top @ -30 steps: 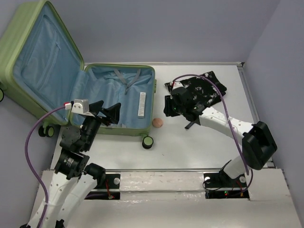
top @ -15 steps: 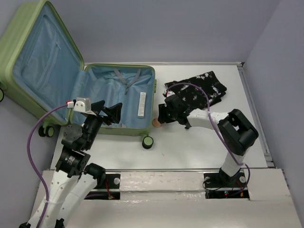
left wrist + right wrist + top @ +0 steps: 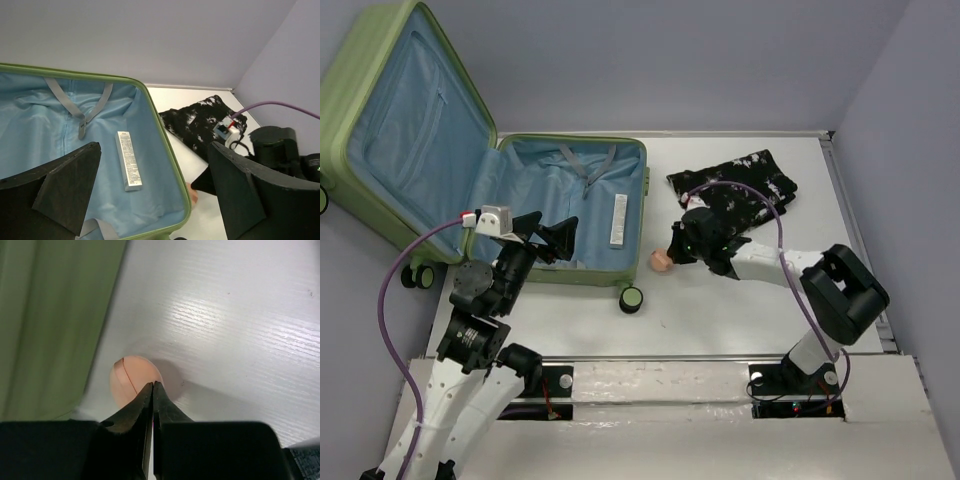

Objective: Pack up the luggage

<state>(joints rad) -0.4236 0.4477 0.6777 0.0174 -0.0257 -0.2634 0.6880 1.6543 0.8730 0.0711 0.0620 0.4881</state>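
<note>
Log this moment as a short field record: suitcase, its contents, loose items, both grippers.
suitcase: light-green suitcase, open, lid tilted back
inside: one white box on the blue lining
on table: peach egg-shaped object beside the suitcase wall; black-and-white cloth apart, to the right
left gripper: open, empty, over the suitcase
right gripper: shut, tips at the peach object

Overhead looks down from behind; both close wrist views share the luggage wall.
</note>
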